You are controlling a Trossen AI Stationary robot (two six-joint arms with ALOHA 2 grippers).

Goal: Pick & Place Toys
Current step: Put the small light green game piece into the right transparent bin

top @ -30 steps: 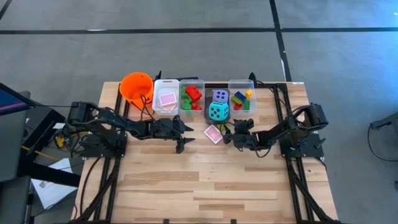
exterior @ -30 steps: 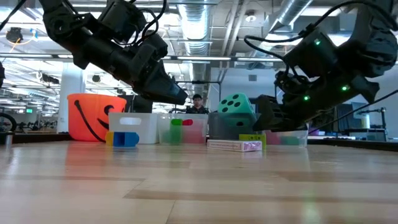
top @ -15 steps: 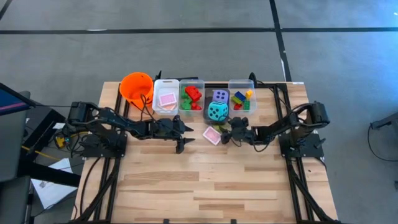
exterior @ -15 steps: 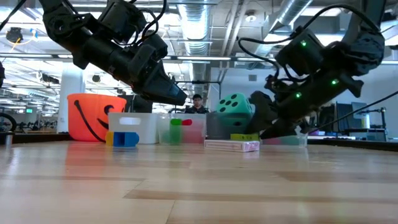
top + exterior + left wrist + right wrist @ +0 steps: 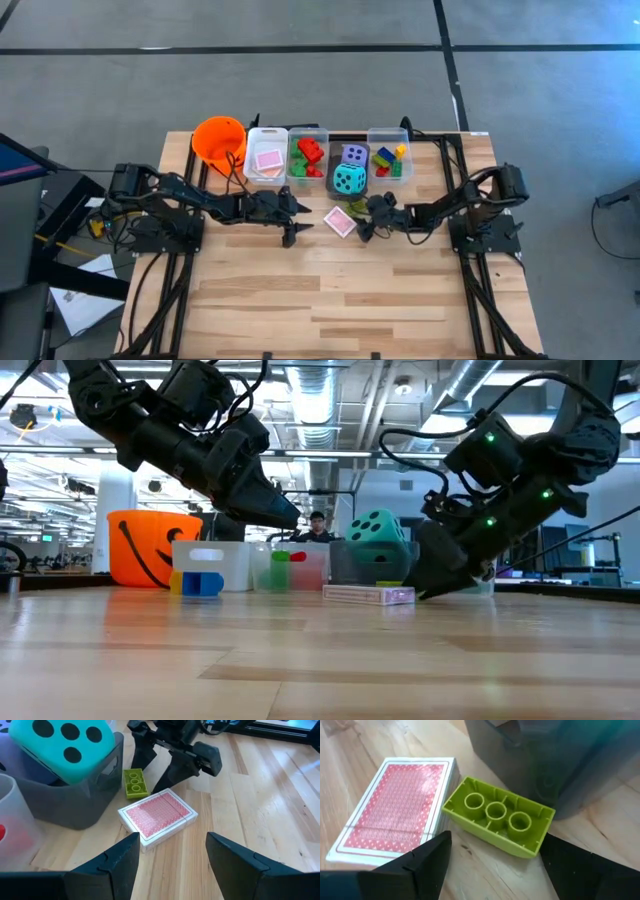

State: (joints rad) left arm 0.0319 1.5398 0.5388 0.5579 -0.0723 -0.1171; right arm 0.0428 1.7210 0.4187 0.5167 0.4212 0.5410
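Note:
A pink-white card deck [image 5: 157, 817] lies flat on the wood between my two grippers. Just beyond it, beside a grey bin [image 5: 75, 800], a lime-green brick [image 5: 497, 817] lies with its hollow underside up. My right gripper [image 5: 495, 870] is open, tipped down at the table, and the brick lies just ahead between its fingers. My left gripper [image 5: 170, 860] is open and hangs above the table on the deck's other side, pointing at it. A teal die [image 5: 349, 180] and a purple die [image 5: 353, 154] sit in the grey bin. My right gripper has one fingertip [image 5: 161, 787] at the deck's right corner [image 5: 167, 795], slanting down from the table's right. I cannot tell whether it touches the deck or the brick.
Along the far edge stand an orange bucket [image 5: 219, 140], a clear bin holding cards [image 5: 267, 157], a bin of red and green bricks [image 5: 308, 155] and a bin of mixed bricks [image 5: 387, 157]. Bare wood fills the near half of the table.
My right gripper has come down beside the green brick and the deck. It has turned at the wrist and tipped its fingers lower to the table. Its gap looks unchanged.

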